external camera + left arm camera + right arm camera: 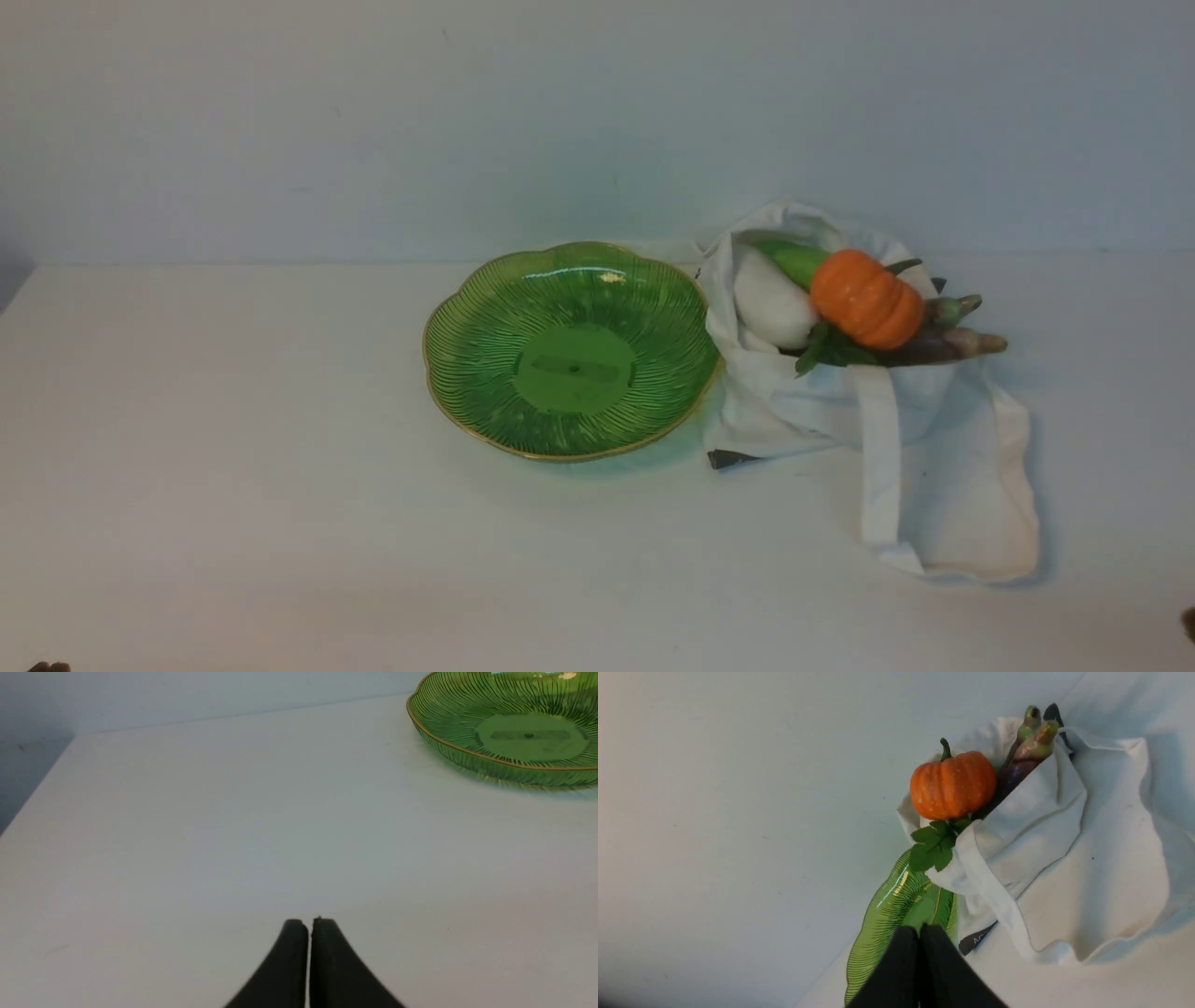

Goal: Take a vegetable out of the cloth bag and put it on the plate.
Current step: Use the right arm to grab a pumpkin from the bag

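The pumpkin (pixel 866 299) sits on top of the heap at the mouth of the cloth bag (pixel 822 411), leaning against a white vegetable (pixel 773 301) and the eggplants (pixel 943 345), just beside the bare plate (pixel 485 317) on the table (pixel 233 467). It looks light, rigid and glossy, so probably slippery. The ribbed flanks across its middle seem a surer hold than the thin stem (pixel 944 746), and the soft fabric beneath may give. The left pincer (pixel 309 926) and the right pincer (pixel 919 931) are both clenched on nothing, well apart from it.

I list: plate (pixel 485 345) on table (pixel 233 448), left; cloth bag (pixel 943 485) just beside it, right; pumpkin (pixel 866 299) in bag's mouth, oval vegetable (pixel 770 301) left of it.
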Robot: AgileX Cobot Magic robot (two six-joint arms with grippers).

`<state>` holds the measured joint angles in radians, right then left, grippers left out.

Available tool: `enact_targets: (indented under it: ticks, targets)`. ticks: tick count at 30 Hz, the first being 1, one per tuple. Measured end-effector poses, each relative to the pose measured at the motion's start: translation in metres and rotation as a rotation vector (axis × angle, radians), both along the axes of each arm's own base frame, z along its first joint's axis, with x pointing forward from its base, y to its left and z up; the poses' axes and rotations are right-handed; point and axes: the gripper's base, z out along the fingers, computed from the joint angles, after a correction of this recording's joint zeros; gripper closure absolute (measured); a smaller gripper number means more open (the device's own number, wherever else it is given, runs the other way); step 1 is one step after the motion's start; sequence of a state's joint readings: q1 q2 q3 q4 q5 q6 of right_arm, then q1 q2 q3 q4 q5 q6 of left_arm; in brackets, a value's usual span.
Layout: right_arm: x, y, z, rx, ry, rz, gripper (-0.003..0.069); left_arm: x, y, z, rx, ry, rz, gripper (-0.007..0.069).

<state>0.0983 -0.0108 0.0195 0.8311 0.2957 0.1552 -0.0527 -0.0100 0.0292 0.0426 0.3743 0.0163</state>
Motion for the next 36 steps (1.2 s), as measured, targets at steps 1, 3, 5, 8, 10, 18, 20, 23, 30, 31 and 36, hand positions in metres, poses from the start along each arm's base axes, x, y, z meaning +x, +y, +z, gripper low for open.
enact_targets:
  ticks: [1,3,5,8,10,18,20,23,30,31,36]
  targets:
    - [-0.001,0.000,0.008,-0.044,-0.034,0.005,0.0673,0.000,0.000,0.000,0.000,0.000,0.000,0.0629]
    - [-0.005,0.000,0.031,-0.130,-0.122,0.005,0.0673,0.000,0.000,0.000,0.000,0.000,0.000,0.0629]
    - [-0.007,0.000,0.062,-0.244,-0.201,0.000,0.0673,0.000,0.000,0.000,0.000,0.000,0.000,0.0629]
    - [0.000,0.002,0.096,-0.401,-0.217,0.022,0.0673,0.000,0.000,0.000,0.000,0.000,0.000,0.0629]
    - [0.017,0.008,0.115,-0.498,-0.137,0.098,0.0673,0.000,0.000,0.000,0.000,0.000,0.000,0.0629]
    - [0.118,0.029,0.127,-0.599,0.262,0.388,0.0662,0.000,0.000,0.000,0.000,0.000,0.000,0.0629]
    - [0.151,0.035,0.126,-0.621,0.329,0.451,0.0651,0.000,0.000,0.000,0.000,0.000,0.000,0.0629]
    - [0.199,0.043,0.125,-0.652,0.395,0.552,0.0628,0.000,0.000,0.000,0.000,0.000,0.000,0.0629]
    - [0.277,0.062,0.114,-0.685,0.488,0.796,0.0546,0.000,0.000,0.000,0.000,0.000,0.000,0.0629]
    - [0.298,0.070,0.109,-0.693,0.508,0.872,0.0517,0.000,0.000,0.000,0.000,0.000,0.000,0.0629]
    - [0.326,0.093,0.104,-0.755,0.518,0.985,0.0442,0.000,0.000,0.000,0.000,0.000,0.000,0.0629]
